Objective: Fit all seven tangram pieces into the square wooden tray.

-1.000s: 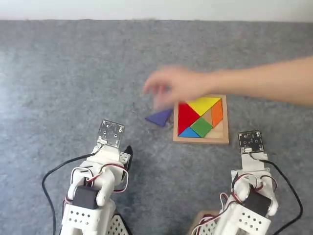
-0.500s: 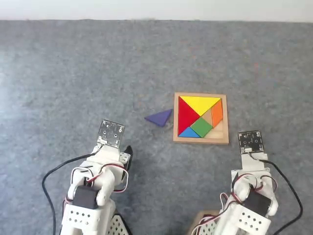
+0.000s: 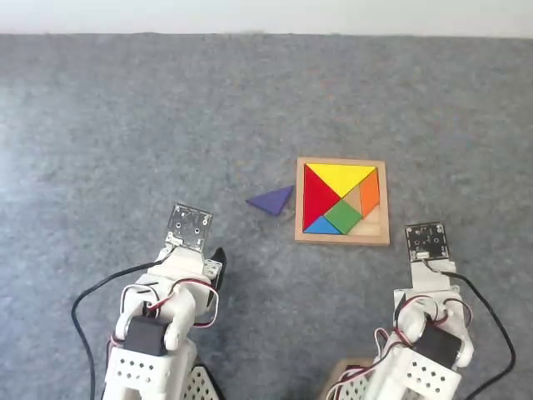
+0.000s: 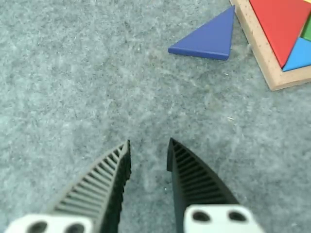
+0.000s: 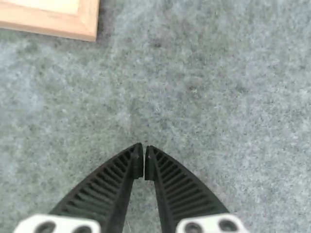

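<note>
the square wooden tray [image 3: 341, 240] lies flat on a grey, felt-like surface [image 3: 125, 125], a little right of centre, just ahead of the two arms. inside it a yellow triangle [image 3: 341, 177] fills the far side and a red triangle [image 3: 318, 198] fills the left side, the two meeting along a slanted edge. a green square [image 3: 342, 217] sits near the middle, with a small blue triangle [image 3: 321, 225] touching it at the near left corner. an orange piece [image 3: 370, 193] stands along the right wall. a pale, wood-coloured patch runs from the middle to the near right corner; i cannot tell whether any of it is a piece.

a purple triangle [image 3: 272, 200] lies on the surface outside the tray, just beside its left wall, one tip pointing at the rim but apart from it.

the left arm's fingers [image 4: 114, 174] hover low over bare surface, near the purple triangle, parted by a narrow gap and holding nothing. the right arm's fingers [image 5: 121, 179] are closed tip to tip, empty, over the surface just short of the tray's near right corner.
</note>
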